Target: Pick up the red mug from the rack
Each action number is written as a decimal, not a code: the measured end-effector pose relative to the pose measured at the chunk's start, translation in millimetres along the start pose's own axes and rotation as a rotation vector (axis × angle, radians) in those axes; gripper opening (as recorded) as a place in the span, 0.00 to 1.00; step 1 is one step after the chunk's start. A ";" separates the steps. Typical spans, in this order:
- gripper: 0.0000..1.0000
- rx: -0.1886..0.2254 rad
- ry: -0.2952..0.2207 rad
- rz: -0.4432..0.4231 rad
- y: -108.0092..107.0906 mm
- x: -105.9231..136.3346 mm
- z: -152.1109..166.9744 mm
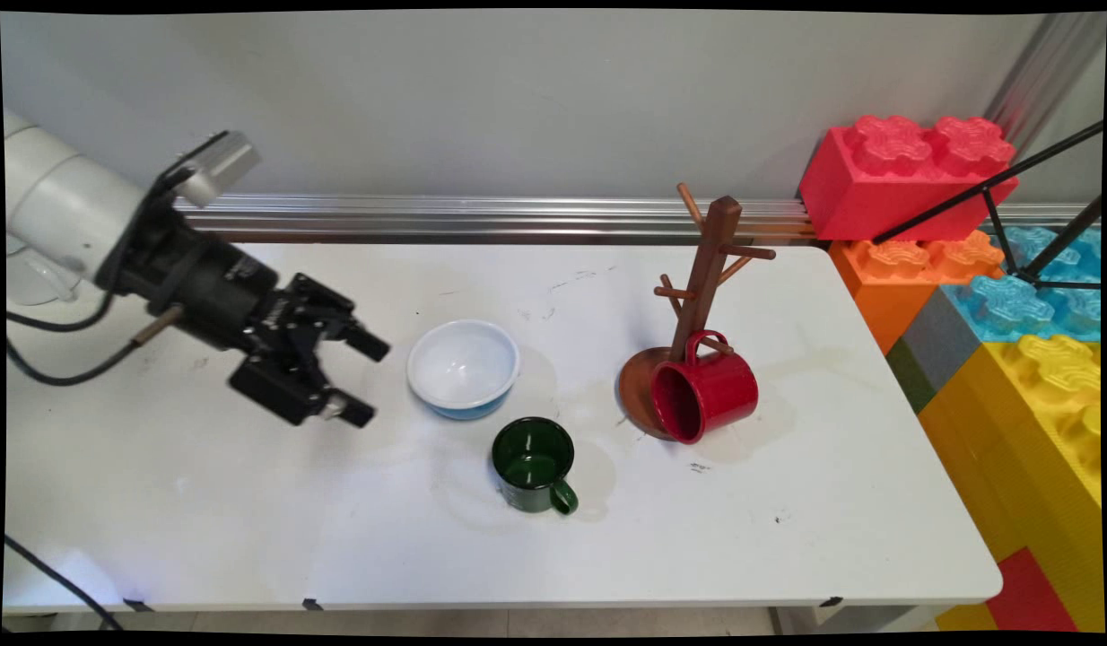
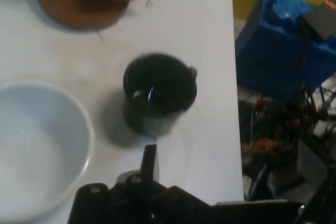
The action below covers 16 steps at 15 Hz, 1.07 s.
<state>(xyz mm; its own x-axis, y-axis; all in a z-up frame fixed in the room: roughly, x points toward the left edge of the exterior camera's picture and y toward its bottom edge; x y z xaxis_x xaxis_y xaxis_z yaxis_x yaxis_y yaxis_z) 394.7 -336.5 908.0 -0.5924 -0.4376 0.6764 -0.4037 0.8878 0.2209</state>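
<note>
My gripper (image 1: 363, 379) hovers over the left part of the white table (image 1: 248, 502), open and holding nothing, its jaws pointing right. Closest to it is a white bowl with a blue outside (image 1: 464, 366), just to its right. A dark green mug (image 1: 533, 464) stands upright in front of the bowl, its handle toward the near edge. Farther right is a wooden mug tree (image 1: 708, 269), with a red mug (image 1: 704, 395) hanging from its lowest peg, mouth facing front-left. The hand view shows the bowl (image 2: 37, 145), the green mug (image 2: 157, 93) and both fingers (image 2: 149, 161).
Large toy blocks are stacked past the table's right edge: red (image 1: 903, 175), orange (image 1: 912, 269), blue (image 1: 1020, 305) and yellow (image 1: 1029, 422). Black tripod legs (image 1: 993, 193) cross above them. An aluminium rail (image 1: 482, 220) runs along the back. Black cables (image 1: 60, 359) hang below the arm.
</note>
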 end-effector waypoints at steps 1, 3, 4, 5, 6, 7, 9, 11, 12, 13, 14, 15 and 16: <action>1.00 0.008 0.015 -0.003 3.8 7.4 6.7; 1.00 0.027 0.045 -0.018 12.7 25.7 24.2; 1.00 0.032 0.051 -0.027 16.1 31.1 30.4; 1.00 0.039 0.062 -0.039 21.3 39.4 39.4; 1.00 0.045 0.073 -0.054 27.8 49.5 50.1; 1.00 0.051 0.083 -0.070 35.3 59.1 60.3; 1.00 0.061 0.090 -0.085 46.2 73.2 75.7; 1.00 0.086 0.090 -0.102 58.1 88.8 92.0; 1.00 0.106 0.085 -0.109 63.3 97.3 100.9; 1.00 0.129 0.077 -0.121 66.4 104.6 109.3; 1.00 0.154 0.064 -0.137 67.8 110.5 117.8; 1.00 0.177 0.050 -0.153 68.5 116.1 126.4; 1.00 0.195 0.038 -0.165 69.0 120.5 133.2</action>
<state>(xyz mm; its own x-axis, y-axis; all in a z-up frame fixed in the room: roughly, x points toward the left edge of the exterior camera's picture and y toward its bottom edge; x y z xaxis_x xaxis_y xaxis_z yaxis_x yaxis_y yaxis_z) 202.6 -346.9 911.1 -0.4822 -0.5657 0.6690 -0.6220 0.7588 0.1933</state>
